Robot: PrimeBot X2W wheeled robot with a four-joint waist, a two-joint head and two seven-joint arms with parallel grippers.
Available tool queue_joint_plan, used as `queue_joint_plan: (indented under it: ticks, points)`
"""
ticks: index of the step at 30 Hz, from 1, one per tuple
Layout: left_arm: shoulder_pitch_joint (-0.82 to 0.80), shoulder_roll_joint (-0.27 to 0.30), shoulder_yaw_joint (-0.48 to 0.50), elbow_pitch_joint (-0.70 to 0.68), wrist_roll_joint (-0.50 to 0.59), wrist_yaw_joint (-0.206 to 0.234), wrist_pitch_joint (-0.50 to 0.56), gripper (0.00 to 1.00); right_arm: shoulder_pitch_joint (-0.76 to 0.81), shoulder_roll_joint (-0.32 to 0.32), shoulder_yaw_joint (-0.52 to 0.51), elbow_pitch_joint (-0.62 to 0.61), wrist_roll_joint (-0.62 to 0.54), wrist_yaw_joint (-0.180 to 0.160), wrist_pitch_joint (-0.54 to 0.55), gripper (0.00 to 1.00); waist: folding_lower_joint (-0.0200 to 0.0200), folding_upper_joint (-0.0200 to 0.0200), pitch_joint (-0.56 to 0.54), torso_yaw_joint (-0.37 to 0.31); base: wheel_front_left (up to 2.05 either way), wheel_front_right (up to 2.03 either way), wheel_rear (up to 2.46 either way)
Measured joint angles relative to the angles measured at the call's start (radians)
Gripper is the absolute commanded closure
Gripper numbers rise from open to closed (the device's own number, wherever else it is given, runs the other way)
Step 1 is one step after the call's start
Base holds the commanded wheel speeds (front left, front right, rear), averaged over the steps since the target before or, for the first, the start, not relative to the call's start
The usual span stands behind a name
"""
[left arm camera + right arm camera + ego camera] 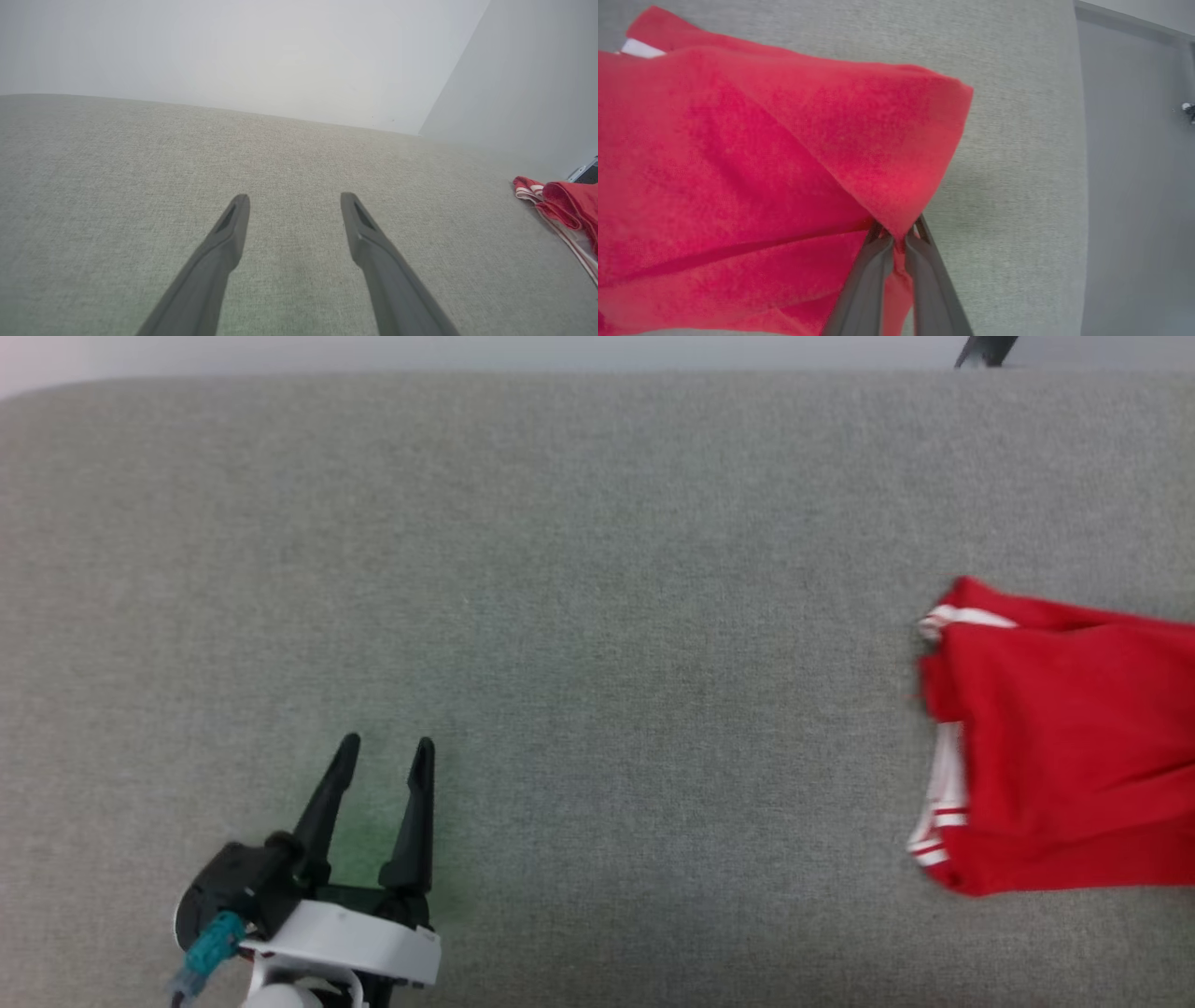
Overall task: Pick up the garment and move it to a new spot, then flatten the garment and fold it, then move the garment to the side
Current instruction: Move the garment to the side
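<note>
The garment (pixel 1064 747), a red shirt with white-and-red striped trim, lies folded at the right edge of the grey padded surface and runs out of the head view. In the right wrist view my right gripper (pixel 899 235) is shut on a corner of the garment (pixel 738 163), pulling the red cloth up into a peak. My left gripper (pixel 385 756) rests open at the lower left of the head view, far from the cloth, nothing between its fingers. The left wrist view shows the same gripper (pixel 294 205) open over bare fabric, with the garment (pixel 565 205) at the far right.
The grey fabric surface (pixel 597 616) stretches wide between my left gripper and the garment. Its far edge meets a pale wall (pixel 261 51). In the right wrist view the surface's edge (pixel 1078 186) drops to a grey floor on the right.
</note>
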Motion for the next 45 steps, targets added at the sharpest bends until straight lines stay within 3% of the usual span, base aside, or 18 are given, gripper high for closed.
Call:
queue_joint_plan:
  ticks: [10, 19, 26, 28, 29, 36, 45]
  points:
    - [-0.045, 0.026, 0.006, -0.049, 0.018, -0.003, 0.0, 0.0, -0.111, -0.059, -0.112, 0.158, -0.186, 0.0, -0.129, 1.0, 0.0, 0.0, 0.081, -0.005, 0.0, 0.0, 0.0]
    - [-0.061, 0.033, 0.025, -0.099, 0.033, -0.003, 0.0, 0.0, -0.217, -0.03, -0.098, 0.35, -0.298, 0.0, -0.239, 1.0, 0.0, 0.0, 0.135, 0.004, 0.0, 0.0, 0.0]
    - [-0.06, 0.037, 0.032, -0.124, 0.045, -0.003, 0.0, 0.0, -0.258, 0.001, -0.089, 0.441, -0.319, 0.0, -0.303, 1.0, 0.0, 0.0, 0.141, -0.005, 0.0, 0.0, 0.0]
    - [-0.06, 0.036, 0.03, -0.124, 0.051, -0.003, 0.0, 0.0, -0.266, 0.006, -0.089, 0.456, -0.321, 0.0, -0.321, 0.51, 0.0, 0.0, 0.136, -0.008, 0.0, 0.0, 0.0]
    - [-0.06, 0.035, 0.03, -0.124, 0.052, -0.003, 0.0, 0.0, -0.269, 0.007, -0.086, 0.458, -0.324, 0.0, -0.328, 0.02, 0.0, 0.0, 0.131, -0.009, 0.0, 0.0, 0.0]
    - [-0.057, 0.027, 0.034, -0.089, 0.052, -0.004, 0.0, 0.0, -0.285, 0.027, -0.054, 0.455, -0.283, 0.0, -0.358, 0.0, 0.0, 0.0, 0.076, -0.017, 0.0, 0.0, 0.0]
    - [-0.009, 0.027, 0.065, -0.023, 0.04, -0.004, -0.002, 0.0, -0.211, 0.112, 0.1, 0.307, -0.172, 0.0, -0.474, 0.0, 0.0, 0.0, -0.05, -0.029, 0.0, 0.0, 0.0]
